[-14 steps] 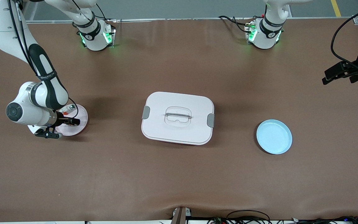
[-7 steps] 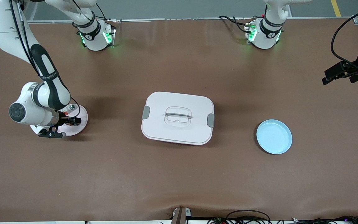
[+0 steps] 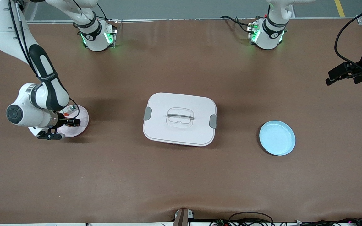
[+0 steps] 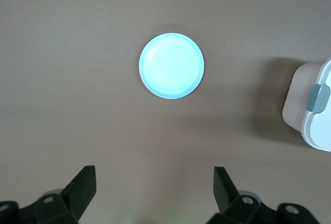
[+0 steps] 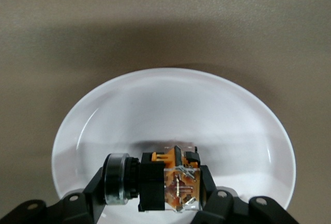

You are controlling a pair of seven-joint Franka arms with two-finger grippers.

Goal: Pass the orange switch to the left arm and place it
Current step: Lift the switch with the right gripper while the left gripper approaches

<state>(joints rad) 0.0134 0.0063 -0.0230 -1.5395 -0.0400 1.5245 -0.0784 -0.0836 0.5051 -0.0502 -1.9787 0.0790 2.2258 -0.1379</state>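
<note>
The orange switch [image 5: 158, 182], black-bodied with orange parts and a clear block, sits between the fingers of my right gripper [image 5: 155, 189], which is shut on it just above the pink plate [image 5: 170, 110]. In the front view that gripper [image 3: 73, 122] is over the pink plate [image 3: 82, 117] at the right arm's end of the table. The white box [image 3: 179, 119] with grey latches stands mid-table. My left gripper [image 3: 329, 81] waits open and empty in the air at the left arm's end; its wrist view shows its open gripper [image 4: 154, 182] over bare table.
A light blue plate [image 3: 277, 138] lies between the box and the left arm's end, also in the left wrist view [image 4: 171, 65], beside a corner of the box [image 4: 315, 115]. A small whitish-grey piece with a red mark [image 3: 71, 108] lies on the pink plate.
The right wrist shifted slightly toward the box half a second ago and has moved back. The switch stays in its jaws. The left arm has not moved.
</note>
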